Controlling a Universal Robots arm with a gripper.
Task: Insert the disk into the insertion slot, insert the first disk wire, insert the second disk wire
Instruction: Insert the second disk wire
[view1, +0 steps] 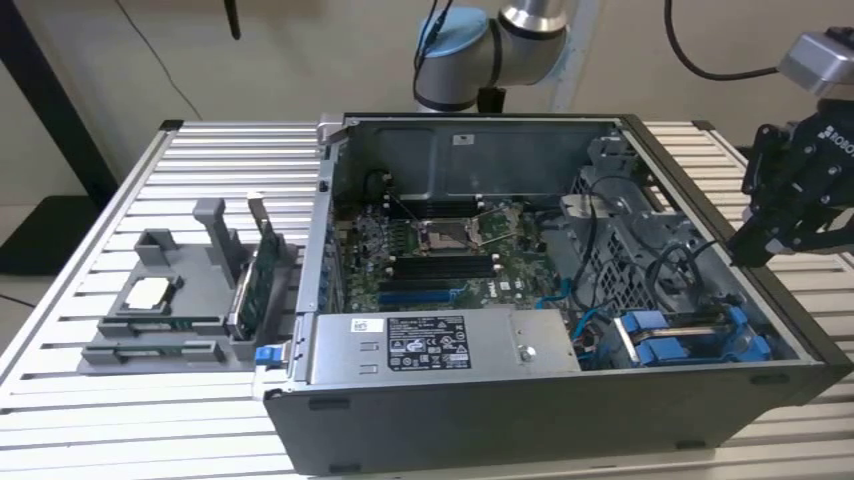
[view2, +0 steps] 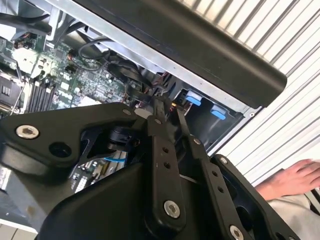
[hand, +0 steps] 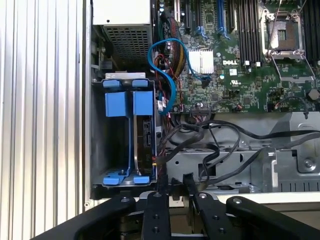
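The disk sits on its edge inside the insertion slot, with blue plastic around it, at a corner of the open computer case. Black wires lie beside it. The gripper hangs over the case wall near the slot. Its fingers are close together, holding nothing. A hand rests on the table.

The black gripper hangs over the open computer case, its fingers close together. A green motherboard lies inside; a person's hand rests on the slatted table.
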